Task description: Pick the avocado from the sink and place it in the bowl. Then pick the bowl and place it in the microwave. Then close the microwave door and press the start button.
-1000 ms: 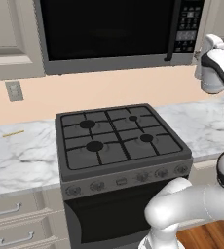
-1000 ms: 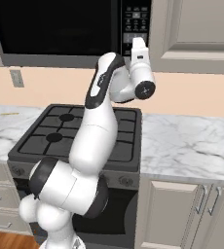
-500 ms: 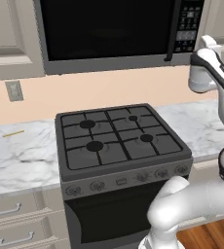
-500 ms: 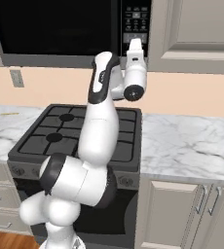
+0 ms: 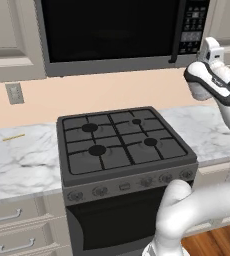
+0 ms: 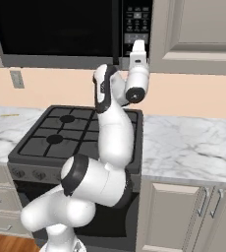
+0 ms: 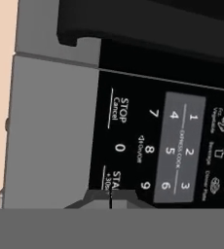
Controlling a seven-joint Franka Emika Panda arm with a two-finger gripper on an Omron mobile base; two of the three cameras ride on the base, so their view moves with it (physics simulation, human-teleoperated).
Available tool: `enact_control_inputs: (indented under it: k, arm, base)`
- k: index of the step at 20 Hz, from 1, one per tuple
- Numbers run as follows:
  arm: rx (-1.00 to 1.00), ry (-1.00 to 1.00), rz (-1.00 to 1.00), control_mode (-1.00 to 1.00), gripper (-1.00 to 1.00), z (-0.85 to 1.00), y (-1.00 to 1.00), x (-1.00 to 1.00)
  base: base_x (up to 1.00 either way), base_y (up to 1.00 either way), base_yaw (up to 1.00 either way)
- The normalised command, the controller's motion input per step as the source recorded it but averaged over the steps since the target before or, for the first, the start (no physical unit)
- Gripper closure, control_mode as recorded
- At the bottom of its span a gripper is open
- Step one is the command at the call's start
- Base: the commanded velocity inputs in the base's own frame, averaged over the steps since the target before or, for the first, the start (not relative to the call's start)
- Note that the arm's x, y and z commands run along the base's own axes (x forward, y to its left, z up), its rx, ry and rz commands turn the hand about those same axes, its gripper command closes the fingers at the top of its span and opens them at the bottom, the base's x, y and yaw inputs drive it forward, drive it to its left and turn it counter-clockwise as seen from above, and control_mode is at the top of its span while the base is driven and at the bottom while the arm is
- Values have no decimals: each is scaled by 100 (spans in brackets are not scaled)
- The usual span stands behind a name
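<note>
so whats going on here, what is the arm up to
The white arm has its claw raised to the keypad on the right side of the black microwave above the stove. The claw is shut, its tips pointing at the start button at the bottom of the keypad, right at it or nearly touching. The microwave door is closed. So it looks like the last step, pressing start.

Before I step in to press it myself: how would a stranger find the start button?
Find the black microwave above the stove, then its keypad strip right of the door. The start button sits in the bottom row, at the closed gripper, unlike the neighbouring Stop/Cancel key.
</note>
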Motion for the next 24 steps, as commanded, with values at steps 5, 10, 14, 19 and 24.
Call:
enact_control_inputs:
  k: [5, 10, 14, 19, 24]
  arm:
    - [0, 0, 0, -100, 100, 21, -1, 14]
    - [0, 0, -1, -100, 100, 36, -4, 33]
    - [0, 5, 0, -100, 100, 5, 0, 44]
    - [0, 6, 0, -100, 100, -8, -2, 14]
    - [0, 1, 0, -100, 100, -17, 0, 0]
  base:
    - [0, 0, 0]
    - [0, 0, 0]
    - [0, 0, 0]
    - [0, 0, 0]
    - [0, 0, 0]
